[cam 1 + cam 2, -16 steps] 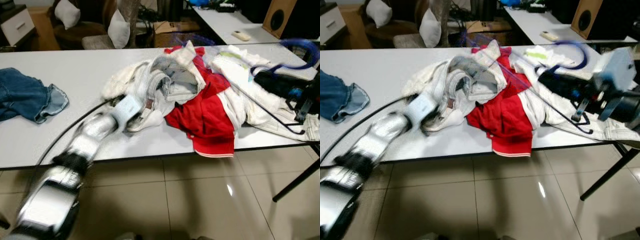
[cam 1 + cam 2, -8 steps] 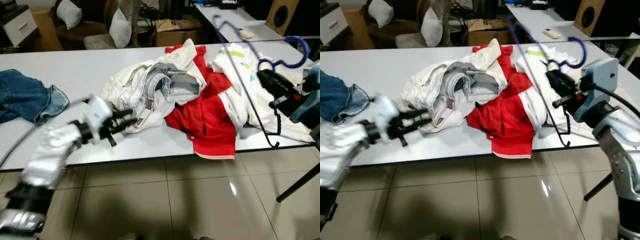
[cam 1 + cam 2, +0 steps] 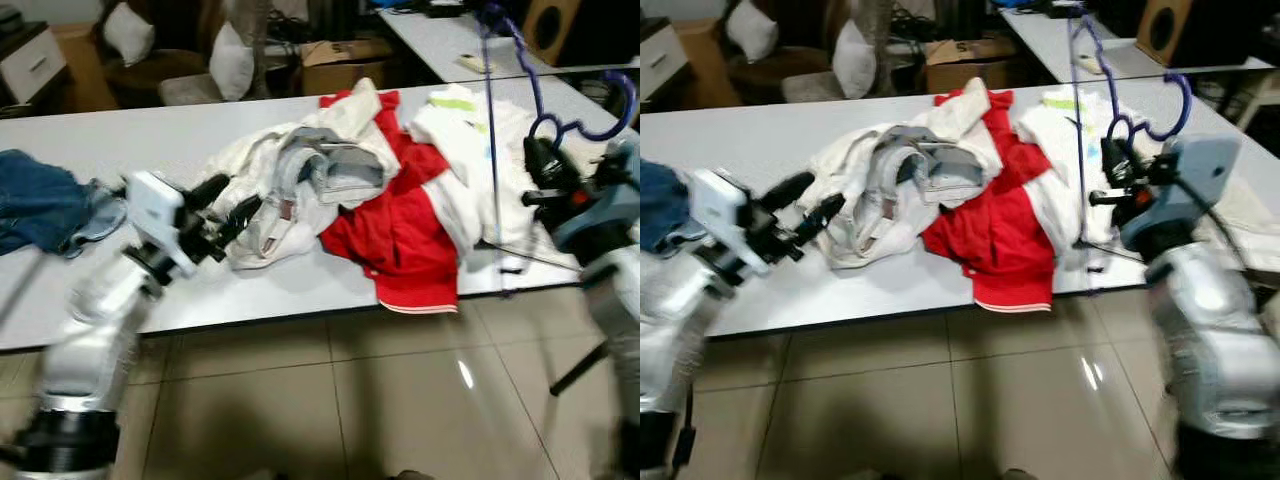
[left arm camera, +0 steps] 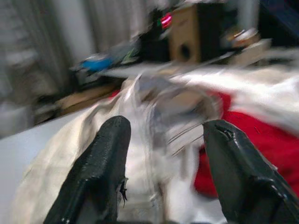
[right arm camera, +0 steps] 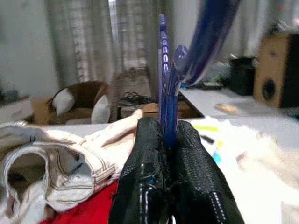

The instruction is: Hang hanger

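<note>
Right gripper: we clenched the blue hanger, upright at 2 o'clock.
Left gripper: spread, facing white jeans.

A lived-in home room, used for laundry — a long white table heaped with clothes stands on glossy floor tiles. Behind it are cushions, a cardboard box, a wooden speaker — and curtains.
</note>
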You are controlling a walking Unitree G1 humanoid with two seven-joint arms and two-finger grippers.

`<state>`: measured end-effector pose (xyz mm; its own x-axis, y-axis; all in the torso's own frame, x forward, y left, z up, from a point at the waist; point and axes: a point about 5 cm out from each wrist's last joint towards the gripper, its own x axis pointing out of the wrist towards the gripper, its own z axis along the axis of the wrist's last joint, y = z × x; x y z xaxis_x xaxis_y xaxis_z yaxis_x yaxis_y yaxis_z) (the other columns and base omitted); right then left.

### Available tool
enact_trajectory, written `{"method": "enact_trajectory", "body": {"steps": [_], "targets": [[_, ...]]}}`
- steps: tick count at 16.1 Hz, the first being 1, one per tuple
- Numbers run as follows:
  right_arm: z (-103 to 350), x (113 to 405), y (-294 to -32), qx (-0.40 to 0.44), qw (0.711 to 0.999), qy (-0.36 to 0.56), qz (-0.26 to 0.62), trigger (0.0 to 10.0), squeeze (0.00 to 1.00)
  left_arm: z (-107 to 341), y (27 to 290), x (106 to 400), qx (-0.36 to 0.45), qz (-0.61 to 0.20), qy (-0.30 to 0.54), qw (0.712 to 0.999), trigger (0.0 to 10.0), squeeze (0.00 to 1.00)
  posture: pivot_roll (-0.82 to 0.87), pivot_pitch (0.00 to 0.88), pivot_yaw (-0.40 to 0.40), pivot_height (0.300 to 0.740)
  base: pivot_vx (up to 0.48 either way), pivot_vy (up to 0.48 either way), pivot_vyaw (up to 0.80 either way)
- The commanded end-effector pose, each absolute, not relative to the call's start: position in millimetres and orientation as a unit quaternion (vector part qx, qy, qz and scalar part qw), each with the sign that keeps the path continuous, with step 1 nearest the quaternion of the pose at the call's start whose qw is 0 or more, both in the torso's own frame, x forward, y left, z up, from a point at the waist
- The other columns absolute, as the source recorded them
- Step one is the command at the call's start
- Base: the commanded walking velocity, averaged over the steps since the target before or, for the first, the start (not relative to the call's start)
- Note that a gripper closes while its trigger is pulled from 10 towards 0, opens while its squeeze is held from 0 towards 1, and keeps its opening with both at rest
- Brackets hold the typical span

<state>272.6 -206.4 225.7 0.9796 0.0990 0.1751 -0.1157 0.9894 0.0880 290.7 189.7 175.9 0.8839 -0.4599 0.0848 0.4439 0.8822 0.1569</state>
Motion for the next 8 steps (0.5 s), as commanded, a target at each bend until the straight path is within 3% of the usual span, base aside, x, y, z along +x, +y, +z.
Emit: {"method": "enact_trajectory", "body": {"steps": [1,3,8], "targets": [[220.6,269.6,-193.8,0.037,0.995,-0.074,0.062,10.0,0.00,167.7,196.0,294.5,0.097,-0.176,-0.034,0.979,10.0,0.33,-0.16,0.000,0.078,0.740,0.000,0.000,0.00],[207.8,260.3,-169.4,0.036,0.994,-0.064,0.079,10.0,0.00,158.9,190.9,297.8,0.099,-0.121,-0.023,0.987,10.0,0.32,-0.16,0.000,0.083,0.740,0.000,0.000,0.00],[198.3,262.5,-156.0,0.019,0.995,-0.058,0.084,10.0,0.00,155.9,176.4,304.7,0.066,-0.061,-0.019,0.996,10.0,0.32,-0.14,0.000,0.049,0.740,0.000,0.344,0.00]]}}
